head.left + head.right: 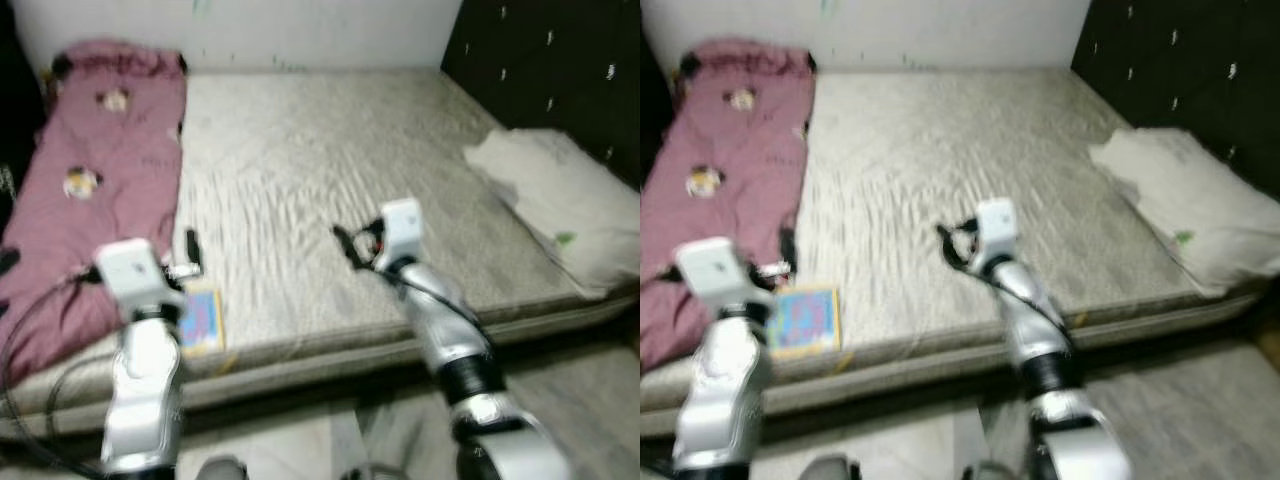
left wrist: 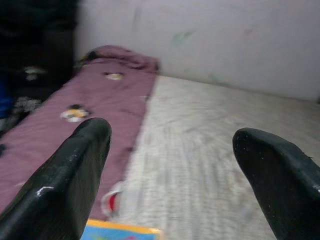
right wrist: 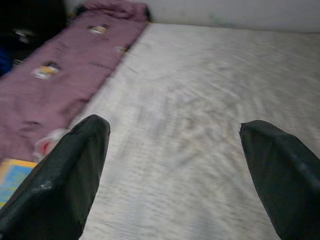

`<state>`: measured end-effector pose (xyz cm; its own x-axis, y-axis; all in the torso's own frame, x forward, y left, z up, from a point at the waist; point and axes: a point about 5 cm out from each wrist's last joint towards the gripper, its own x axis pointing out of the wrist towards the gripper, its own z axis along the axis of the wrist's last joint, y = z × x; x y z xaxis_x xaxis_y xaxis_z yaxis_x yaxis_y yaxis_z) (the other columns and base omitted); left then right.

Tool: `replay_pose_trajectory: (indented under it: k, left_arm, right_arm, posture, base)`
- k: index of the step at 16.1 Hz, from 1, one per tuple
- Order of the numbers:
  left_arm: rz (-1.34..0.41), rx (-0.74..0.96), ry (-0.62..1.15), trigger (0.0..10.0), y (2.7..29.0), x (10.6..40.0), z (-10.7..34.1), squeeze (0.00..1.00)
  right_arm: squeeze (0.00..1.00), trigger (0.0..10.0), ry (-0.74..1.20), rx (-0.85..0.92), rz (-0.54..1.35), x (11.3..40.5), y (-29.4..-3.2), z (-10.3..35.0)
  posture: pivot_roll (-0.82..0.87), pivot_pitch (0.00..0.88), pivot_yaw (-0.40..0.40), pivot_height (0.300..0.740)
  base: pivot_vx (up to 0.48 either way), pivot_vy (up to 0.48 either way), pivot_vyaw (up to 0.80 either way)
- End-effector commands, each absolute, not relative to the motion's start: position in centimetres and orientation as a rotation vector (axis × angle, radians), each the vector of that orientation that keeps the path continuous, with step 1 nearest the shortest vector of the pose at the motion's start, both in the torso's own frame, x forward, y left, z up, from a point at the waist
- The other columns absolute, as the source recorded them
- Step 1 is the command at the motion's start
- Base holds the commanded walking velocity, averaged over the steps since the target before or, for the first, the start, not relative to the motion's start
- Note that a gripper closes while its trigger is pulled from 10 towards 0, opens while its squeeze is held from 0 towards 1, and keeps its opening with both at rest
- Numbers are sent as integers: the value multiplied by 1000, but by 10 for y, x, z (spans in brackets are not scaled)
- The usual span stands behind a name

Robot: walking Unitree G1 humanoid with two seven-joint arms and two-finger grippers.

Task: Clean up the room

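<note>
I see both claws spread wide over the bed [image 1: 330, 200], left claw [image 1: 190, 250] above a colourful book [image 1: 805, 320] whose cover I can't read, right claw [image 1: 350, 243] mid-mattress.

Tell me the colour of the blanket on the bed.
Dusty pink blanket with small printed patches; clearest in the left eye view.

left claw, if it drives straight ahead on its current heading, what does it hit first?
Probably the wall behind the bed. The open left claw points nearly level across the mattress; depth is unclear.
</note>
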<state>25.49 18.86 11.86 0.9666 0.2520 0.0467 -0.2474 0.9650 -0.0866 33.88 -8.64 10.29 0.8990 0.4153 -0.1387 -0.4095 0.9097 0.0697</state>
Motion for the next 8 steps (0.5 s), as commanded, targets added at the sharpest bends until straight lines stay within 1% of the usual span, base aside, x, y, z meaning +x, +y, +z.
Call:
replay_pose_trajectory:
  k: [1,2,3,8]
  left_arm:
    - [229,-90,-79,10000,185,254,123,0]
    - [229,-89,-80,10000,185,254,123,0]
    - [229,-88,-81,10000,185,254,123,0]
    - [221,-96,-89,10000,184,256,125,0]
  right_arm:
    - [0,10000,134,23,431,342,-88,109]
    - [0,10000,133,24,433,342,-87,109]
    - [0,10000,133,24,434,342,-86,109]
    - [0,10000,124,26,431,343,-85,112]
  posture:
    - [-10,0,-52,740]
    - [-10,0,-52,740]
    - [-9,0,-46,740]
    - [-14,0,-47,740]
  base:
    - [0,0,0]
    - [0,0,0]
    - [266,0,0]
    - [354,0,0]
